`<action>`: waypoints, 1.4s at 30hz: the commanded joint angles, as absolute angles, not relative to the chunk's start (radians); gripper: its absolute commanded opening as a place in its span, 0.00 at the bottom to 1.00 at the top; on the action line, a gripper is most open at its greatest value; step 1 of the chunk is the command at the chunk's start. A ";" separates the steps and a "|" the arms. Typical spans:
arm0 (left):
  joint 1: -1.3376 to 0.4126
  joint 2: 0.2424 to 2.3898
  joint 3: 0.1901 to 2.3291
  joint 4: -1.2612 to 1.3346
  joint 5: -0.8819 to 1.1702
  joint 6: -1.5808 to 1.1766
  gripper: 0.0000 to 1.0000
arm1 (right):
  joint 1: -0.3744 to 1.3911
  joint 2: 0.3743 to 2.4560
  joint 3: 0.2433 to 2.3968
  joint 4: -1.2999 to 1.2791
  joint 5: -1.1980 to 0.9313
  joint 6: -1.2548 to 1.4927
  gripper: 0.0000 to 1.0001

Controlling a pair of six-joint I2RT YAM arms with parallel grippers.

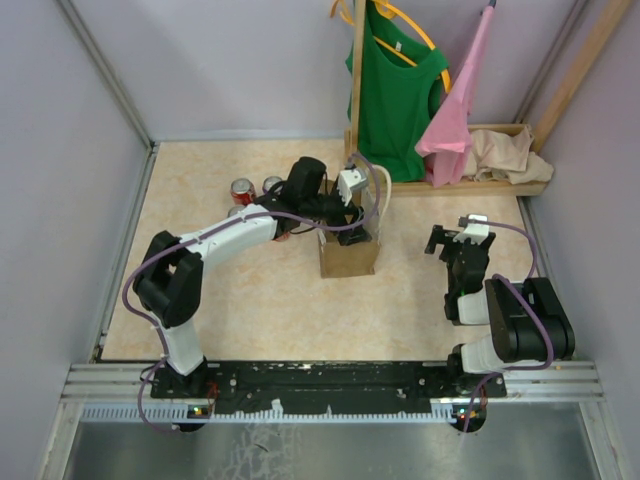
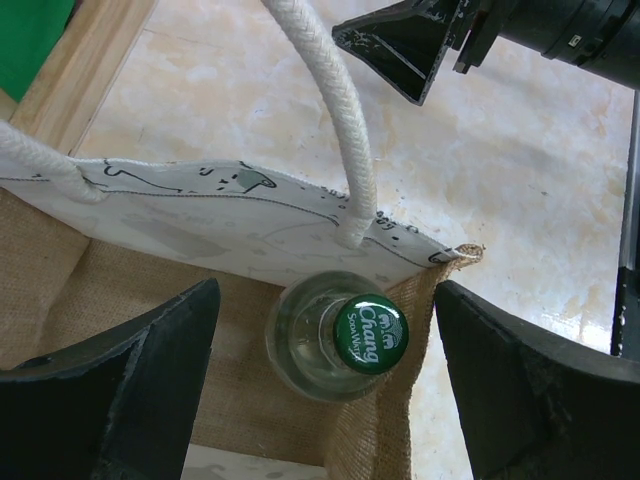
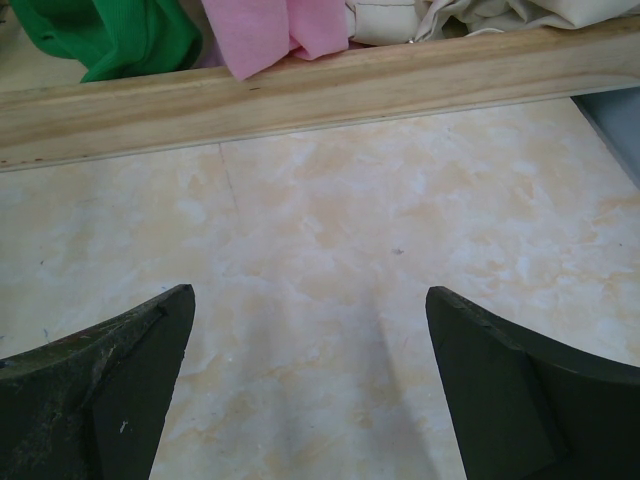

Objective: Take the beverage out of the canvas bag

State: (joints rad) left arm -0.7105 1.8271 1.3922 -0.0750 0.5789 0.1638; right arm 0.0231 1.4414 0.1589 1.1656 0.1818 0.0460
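Burlap-brown canvas bag (image 1: 348,255) stands upright on the bench (image 1: 260,310), directly under the L tool (image 1: 356,212), which hangs over the bag's open mouth w/ jaws spread wide & nothing gripped. In the L wrist view the beverage (image 2: 345,335), a clear glass bottle w/ a green cap (image 2: 371,333) marked "Chang", sits inside the bag below the tool. It's btwn the two fingers (image 2: 130,390) but nearer one of them, & neither touches it. Bottle is upright & tucked into a bag corner, against the white printed lining (image 2: 230,225) ahead of the tool & just beside the burlap end wall. One finger hangs over the bag's inside. The other is at or just past the end wall; can't tell which side. A white rope handle (image 2: 335,120) rises from the lining just ahead of the bottle & runs up past the tool; a 2nd handle end shows further off to the side. R tool (image 3: 310,300) is well apart from the bag, low over bare bench, jaws wide, holding nothing. Ahead of the R tool runs a wooden rail (image 3: 300,95), & beyond it lie green cloth (image 3: 110,35), pink cloth (image 3: 275,30) & a beige cloth heap (image 3: 470,15). In the top view, cans (image 1: 243,190) stand on the bench beside the L arm's forearm, behind the L tool & apart from the bag.
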 commanded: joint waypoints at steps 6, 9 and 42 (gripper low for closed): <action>-0.687 1.772 1.356 0.000 0.545 0.135 0.93 | 0.021 1.442 0.179 1.216 0.185 0.047 0.99; -0.684 1.764 1.345 0.014 0.551 0.124 0.93 | 0.022 1.441 0.179 1.216 0.185 0.048 0.99; -0.681 1.821 1.282 0.038 0.621 0.136 0.78 | 0.021 1.442 0.179 1.216 0.184 0.047 0.99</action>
State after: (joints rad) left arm -0.6868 1.8145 1.2957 0.0010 0.5789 0.1345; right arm 0.0231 1.4414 0.1589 1.1656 0.1818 0.0460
